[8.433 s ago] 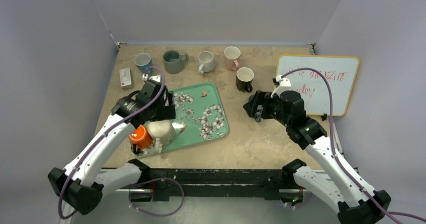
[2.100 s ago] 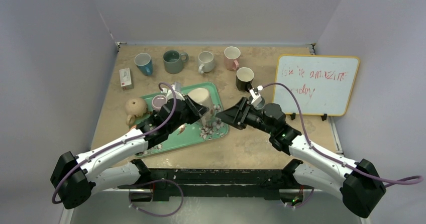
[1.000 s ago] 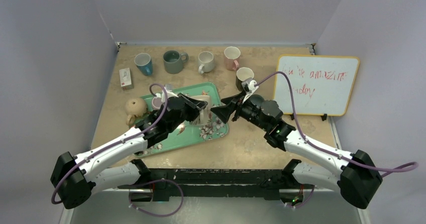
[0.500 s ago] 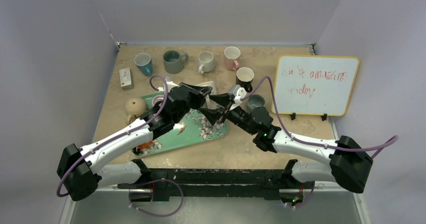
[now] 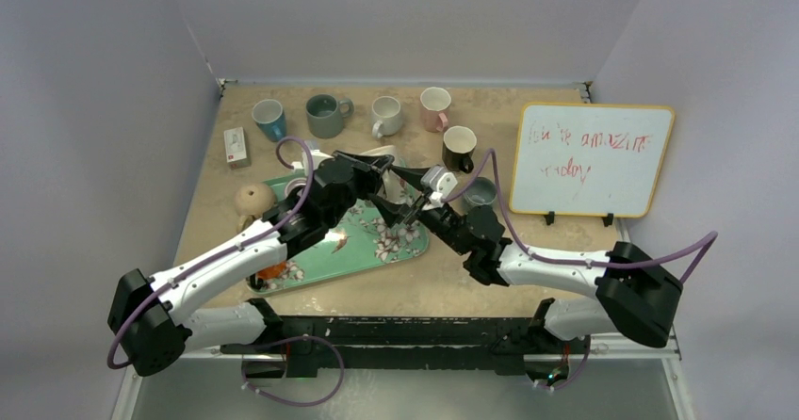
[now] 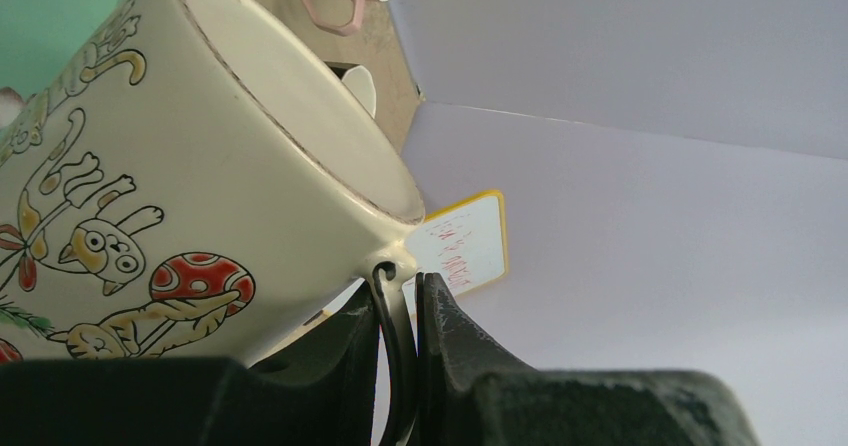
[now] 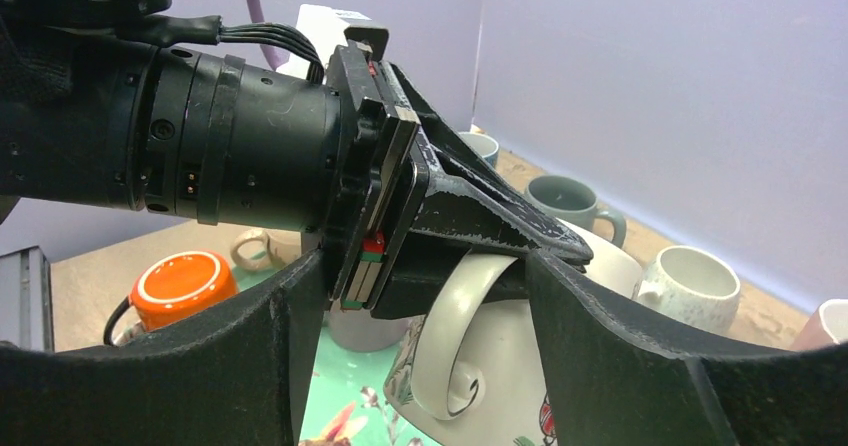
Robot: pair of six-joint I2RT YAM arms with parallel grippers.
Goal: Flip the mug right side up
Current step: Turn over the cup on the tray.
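While the left gripper [image 5: 369, 168] pinches the handle of the cream cartoon mug [image 5: 384, 153], the mug hangs tilted in the air above the far part of the green tray [image 5: 363, 255], neither inverted nor upright. To its right, the right gripper [image 5: 386, 185] stands spread, its jaws reaching in around the left one's tip and the mug.

I judge this to be a handover or regrasp step. The next move calls for the right jaws to close on the mug's body or handle without knocking the left gripper, so the mug can be turned mouth-up and set down.

Only the left wrist view shows the grip itself, with the handle nipped between the two fingers [image 6: 455, 346]. Only the right wrist view shows the handle [image 7: 450, 336] lying between the right gripper's spread jaws, apparently untouched by them. The overhead view hides both.
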